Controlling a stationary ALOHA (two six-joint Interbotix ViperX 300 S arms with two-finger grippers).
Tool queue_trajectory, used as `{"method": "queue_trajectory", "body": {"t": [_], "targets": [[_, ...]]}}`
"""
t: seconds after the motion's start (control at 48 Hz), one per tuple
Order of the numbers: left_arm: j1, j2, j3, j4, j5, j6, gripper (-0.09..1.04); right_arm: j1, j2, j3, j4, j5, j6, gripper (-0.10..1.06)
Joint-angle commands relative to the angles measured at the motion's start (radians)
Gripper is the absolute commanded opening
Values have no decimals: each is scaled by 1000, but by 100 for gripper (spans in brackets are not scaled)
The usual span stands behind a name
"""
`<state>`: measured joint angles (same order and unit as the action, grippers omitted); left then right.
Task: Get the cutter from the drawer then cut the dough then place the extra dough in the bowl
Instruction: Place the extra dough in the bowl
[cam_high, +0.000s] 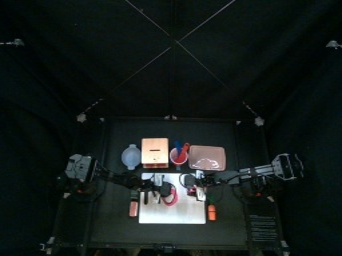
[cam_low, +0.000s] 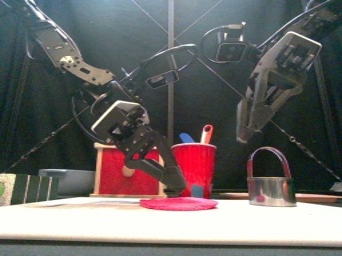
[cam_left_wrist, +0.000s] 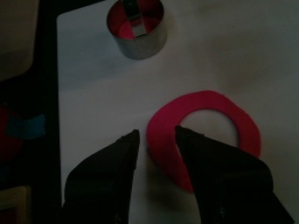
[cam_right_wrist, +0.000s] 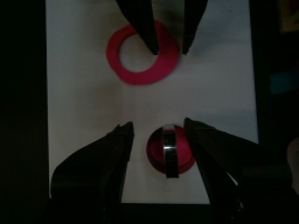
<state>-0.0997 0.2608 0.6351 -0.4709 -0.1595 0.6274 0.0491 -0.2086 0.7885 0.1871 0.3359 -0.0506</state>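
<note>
One round metal cutter (cam_low: 271, 185) is standing upright on the white cutting board (cam_right_wrist: 82, 105), toward its right end, with its flat strap handle arching over the top. In the right wrist view a red patch is showing inside its steel band, and the handle is crossing over it. One flat ring of red dough (cam_low: 178, 203) is lying on the same board, left of the cutter and well apart from it.

Two grippers are working over the board. The left gripper (cam_left_wrist: 158, 133) is hanging low over the ring with its jaws narrowly parted, and the ring's near band is sitting in the gap between them; whether they are touching the dough cannot be told. The right gripper (cam_right_wrist: 158, 124) is hovering above the cutter with its jaws open and holding nothing.

Behind the board, one pale wooden box (cam_low: 110, 170) with a red front is standing partly hidden by the left gripper. One red cup (cam_low: 194, 168) is holding two toy knives, one blue knife (cam_low: 186, 138) and one red knife (cam_low: 206, 133). One blue-grey bowl (cam_high: 130, 155) is sitting left of the box, and one flat pink tray (cam_high: 207, 157) is lying right of the cup.
</note>
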Motion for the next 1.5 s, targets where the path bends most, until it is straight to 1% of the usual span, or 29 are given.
{"method": "queue_trajectory", "body": {"t": [0.021, 0.167, 0.542, 0.708, 0.771, 0.979, 1.125, 1.25, 1.417, 1.5], "targets": [[2, -12, -28, 3, 43, 2, 78, 2, -14, -3, 2, -8, 0, 85], [2, -9, -41, 3, 86, 2, 78, -2, -8, -3, -2, -12, 0, 85], [12, 41, -72, 5, 95, 0, 77, 0, -2, -2, 2, -17, 0, 85], [12, 43, -75, 3, 132, 0, 76, -2, -2, -2, -2, -15, 0, 85], [12, 43, -74, 3, 143, -2, 74, -3, -2, -2, 0, -15, 0, 85], [12, 44, -72, 5, 150, -2, 59, -3, -2, -2, 3, -15, 0, 85], [12, 41, -77, 6, 160, 0, 58, -3, -2, -2, 3, -12, 3, 85], [6, 5, -77, 5, 155, -2, 58, -3, -2, -2, 3, -14, 0, 85], [6, -121, -57, 5, 135, -2, 58, -5, -8, -8, 0, -8, 0, 85], [11, -196, -25, 5, 92, 0, 58, -5, -9, -9, -11, 3, -2, 85]]}}
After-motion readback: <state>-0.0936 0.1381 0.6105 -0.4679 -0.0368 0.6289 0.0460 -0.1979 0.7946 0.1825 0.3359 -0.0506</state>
